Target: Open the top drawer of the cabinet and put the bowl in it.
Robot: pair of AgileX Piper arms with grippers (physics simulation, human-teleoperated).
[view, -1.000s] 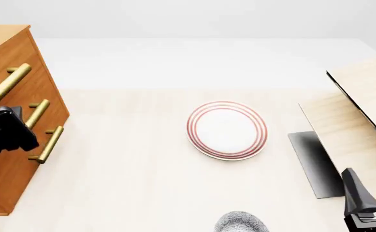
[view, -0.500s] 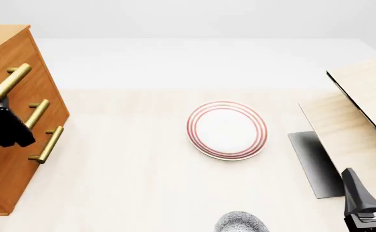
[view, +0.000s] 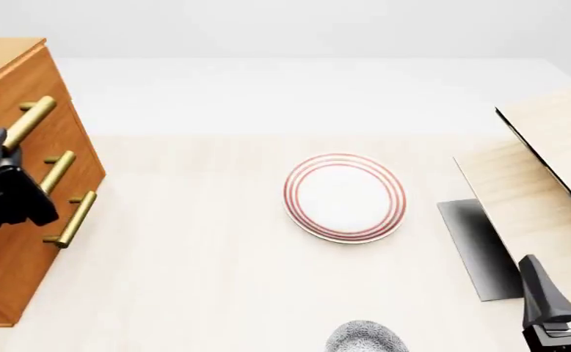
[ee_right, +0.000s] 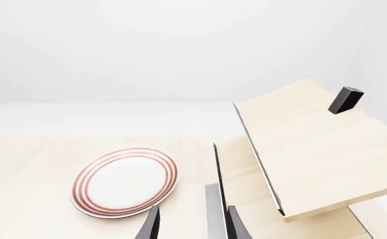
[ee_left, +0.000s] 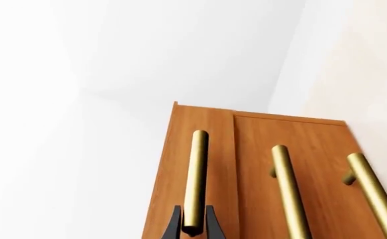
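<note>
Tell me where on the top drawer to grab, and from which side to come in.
Grip the top drawer by its brass bar handle, coming straight at the cabinet front. The bar stands off the wood on posts, so fingers fit on either side of it. The left pincer already straddles the bar near one end; a hold nearer the middle would probably pull straighter.

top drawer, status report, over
Left gripper fingers shut on the top drawer's handle, top drawer pulled slightly out. Right gripper open, idle. Bowl waiting at near table edge. Path clear.
</note>
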